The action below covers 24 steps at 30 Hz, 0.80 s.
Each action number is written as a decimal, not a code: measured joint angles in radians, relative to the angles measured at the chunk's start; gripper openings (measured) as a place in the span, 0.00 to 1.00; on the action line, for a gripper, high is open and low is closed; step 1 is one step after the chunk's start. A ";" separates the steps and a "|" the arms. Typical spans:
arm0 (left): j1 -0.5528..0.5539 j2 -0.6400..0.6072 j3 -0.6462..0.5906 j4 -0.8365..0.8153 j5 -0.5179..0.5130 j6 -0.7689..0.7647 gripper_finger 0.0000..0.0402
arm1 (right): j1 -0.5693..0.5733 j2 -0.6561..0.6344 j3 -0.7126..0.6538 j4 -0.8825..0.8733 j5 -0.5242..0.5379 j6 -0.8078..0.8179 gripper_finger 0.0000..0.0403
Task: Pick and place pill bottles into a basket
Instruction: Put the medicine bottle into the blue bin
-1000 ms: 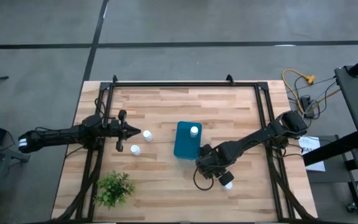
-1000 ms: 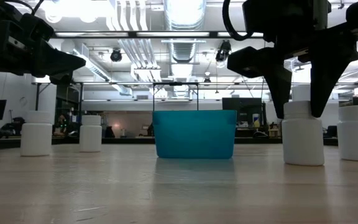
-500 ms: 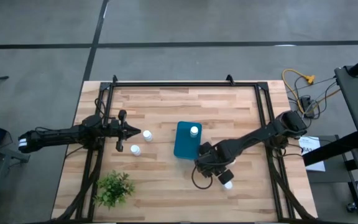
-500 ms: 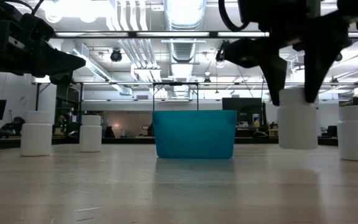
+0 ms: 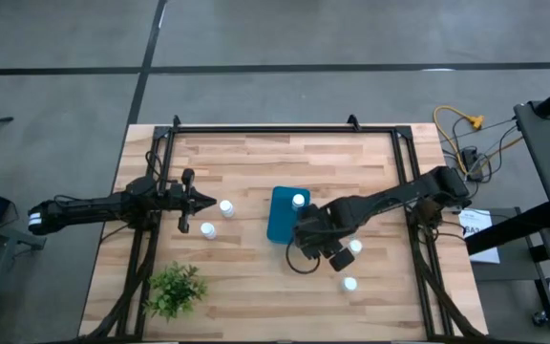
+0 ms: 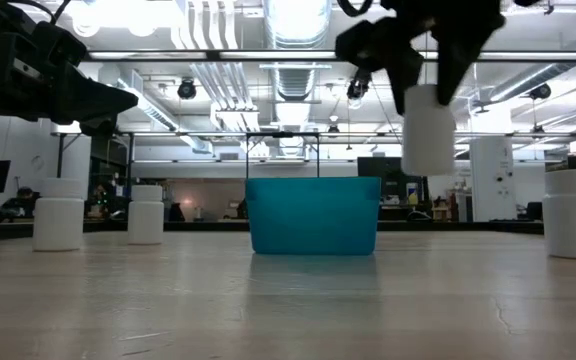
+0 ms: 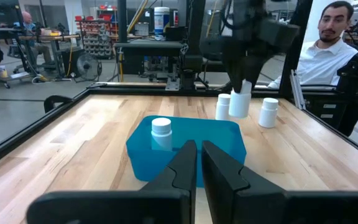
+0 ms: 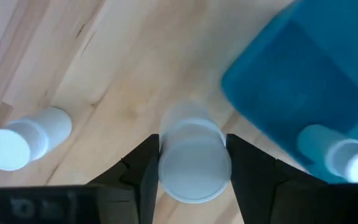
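The right gripper (image 6: 420,85) hangs above the wooden table (image 5: 256,162) with its fingers (image 8: 252,168) clamped on either side of a white pill bottle (image 6: 428,130) — the carried bottle is clear of the tabletop, just beside the teal basket (image 5: 285,215) and a little higher than its rim. Seen from overhead, that gripper (image 5: 315,234) sits right at the basket's right-hand edge. One bottle (image 5: 299,202) already stands inside the basket, near its far end. To the right of the basket two more bottles stand on the bare wood: one (image 5: 355,247) near it, another (image 5: 349,284) farther out toward the table's front edge.

On the other side of the basket, two bottles (image 5: 226,206) (image 5: 208,229) stand close together, and just beyond them, farther from the basket, the left gripper (image 5: 197,201) waits above the table — its two dark fingers (image 7: 180,168) pressed together on nothing. A green leafy plant (image 5: 175,290) sits at the table's front-left, well apart from the basket. Past the table's far edge, a person in a white shirt (image 7: 319,59) is visible in the workshop behind.
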 joint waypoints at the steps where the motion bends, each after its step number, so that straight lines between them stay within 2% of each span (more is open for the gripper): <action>1: 0.000 0.000 0.000 0.000 0.000 0.000 0.02 | -0.009 0.000 0.016 -0.005 0.000 -0.006 0.37; 13: 0.000 0.000 0.000 0.000 0.000 0.000 0.02 | -0.155 0.001 0.178 -0.029 -0.003 0.017 0.37; 24: 0.000 0.000 0.000 0.000 0.000 0.000 0.02 | -0.279 0.003 0.193 -0.031 -0.007 0.096 0.37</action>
